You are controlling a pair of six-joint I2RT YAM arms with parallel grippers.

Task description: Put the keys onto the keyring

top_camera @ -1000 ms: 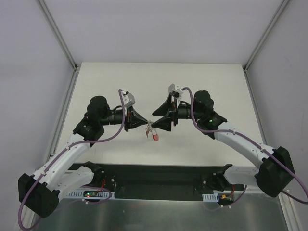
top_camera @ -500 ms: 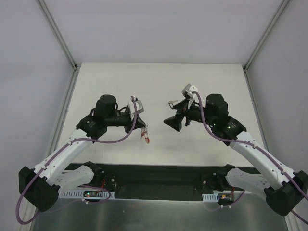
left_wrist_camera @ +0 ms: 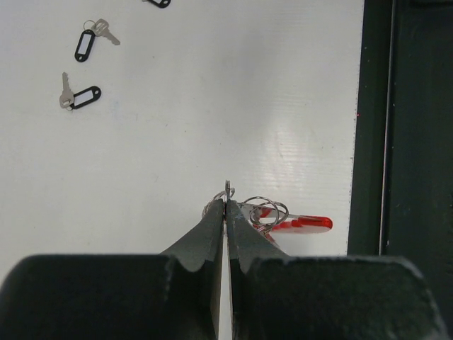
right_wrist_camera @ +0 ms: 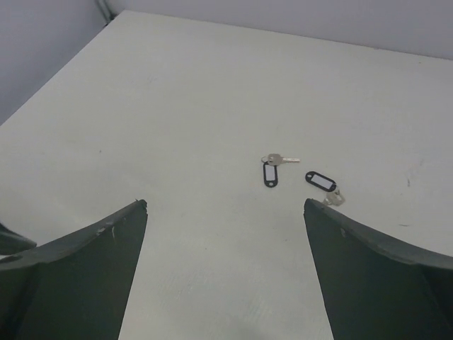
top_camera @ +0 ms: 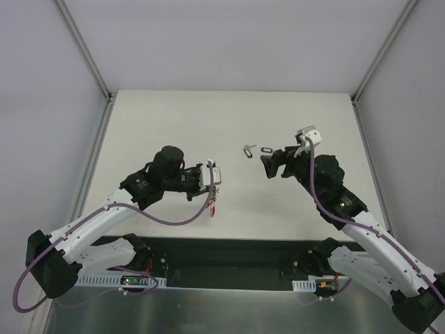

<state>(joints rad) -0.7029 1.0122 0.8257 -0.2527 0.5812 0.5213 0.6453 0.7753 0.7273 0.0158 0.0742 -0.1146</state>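
Left gripper [left_wrist_camera: 226, 204]: jaws pressed together on a thin silver metal keyring [left_wrist_camera: 228, 188], which pokes out at 12 o'clock from the tips.
Red oval plastic tag [left_wrist_camera: 303, 224]: at 3 o'clock from those tips, joined to small silver loops [left_wrist_camera: 269, 210]; its key cannot be made out.
Right gripper [right_wrist_camera: 225, 205]: spread wide, holding nothing, above the white table [right_wrist_camera: 177, 106].
Black-rimmed tagged silver keys [right_wrist_camera: 270, 172]: two lie on the table at 12 o'clock from the right gripper, just beside each other.

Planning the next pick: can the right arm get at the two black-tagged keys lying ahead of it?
Probably yes. The right claw is open and empty; the left key and the right key lie on bare table ahead of it, with nothing between.
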